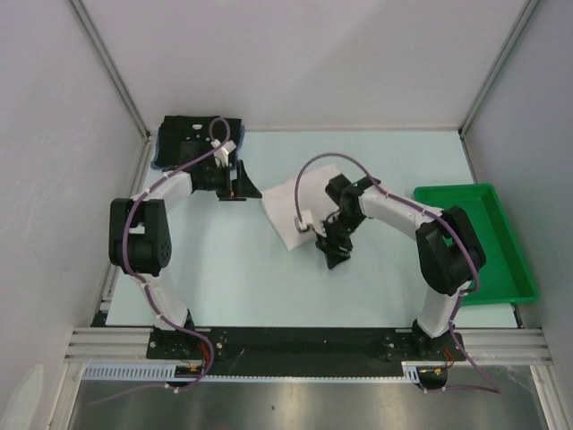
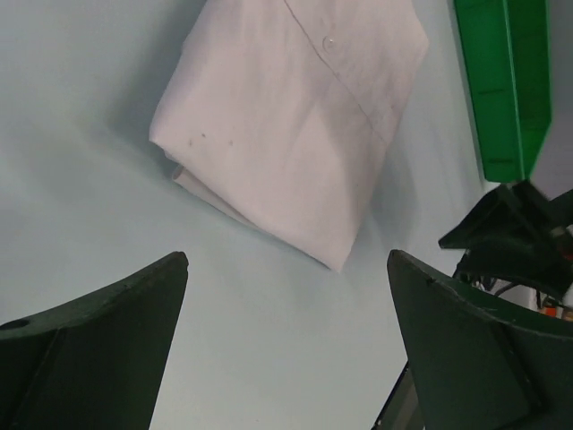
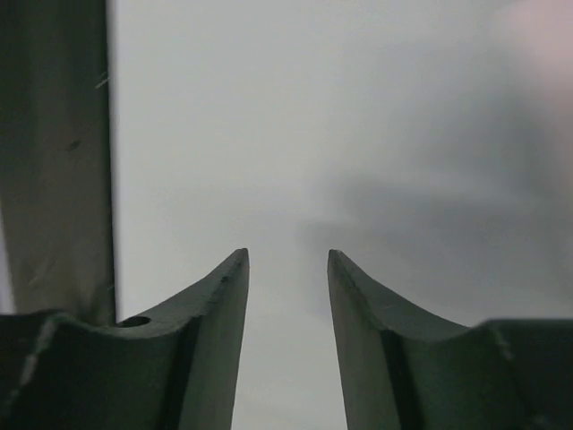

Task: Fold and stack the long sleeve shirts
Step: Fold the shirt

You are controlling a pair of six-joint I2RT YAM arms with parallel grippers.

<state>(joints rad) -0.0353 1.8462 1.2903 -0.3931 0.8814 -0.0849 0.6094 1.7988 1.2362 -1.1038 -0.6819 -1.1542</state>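
Top external view: the white shirt, folded into a compact, roughly square packet, lies near the middle of the pale surface, turned at a slant to its edges. The left wrist view shows it closer: thin, creased cloth with a button placket running across it, layered folds at its left corner, and a few small dark specks.

A black shirt with small white marks sits in the far left corner of the surface, well apart from the white one. A strip of blue cloth shows along its left edge; how that blue piece is folded cannot be made out.

The left tool is between the black shirt and the white one, clear of both. Its own camera shows its fingers spread wide, with nothing between them and only bare surface below.

The right tool is just beside the white shirt's near right corner, not touching it. In the right wrist view its fingers stand partly apart with a clear gap, gripping nothing, in front of a blurred grey background.

A green plastic tray rests along the right edge of the surface, apart from the shirts.
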